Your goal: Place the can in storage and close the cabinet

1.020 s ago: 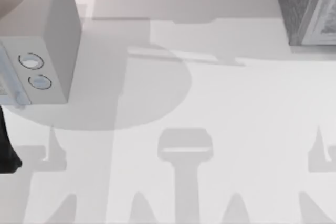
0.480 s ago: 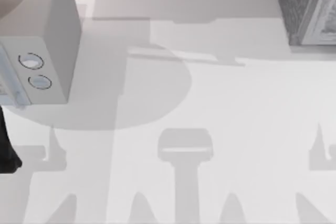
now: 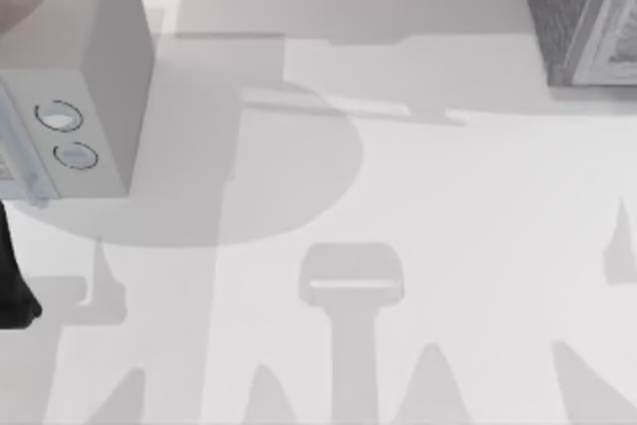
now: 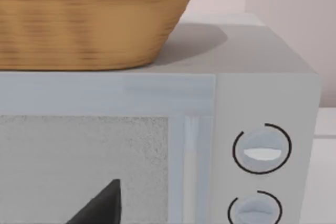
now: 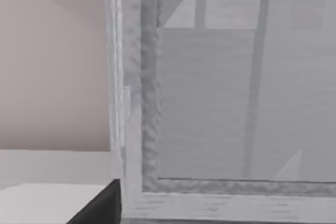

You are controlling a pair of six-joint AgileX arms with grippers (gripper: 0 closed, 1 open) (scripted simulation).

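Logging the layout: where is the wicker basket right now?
In the left wrist view the wicker basket rests on the white microwave, which stands on the table at the top view's left.

Overhead and left wrist views share microwave [image 3: 75, 136] [image 4: 262, 129].

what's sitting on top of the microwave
A woven basket sits on the white microwave, nearer the door side than the two dials. Its rim and contents are out of view.

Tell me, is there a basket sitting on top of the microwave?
Yes, a woven basket rests on the white microwave in the left wrist view.
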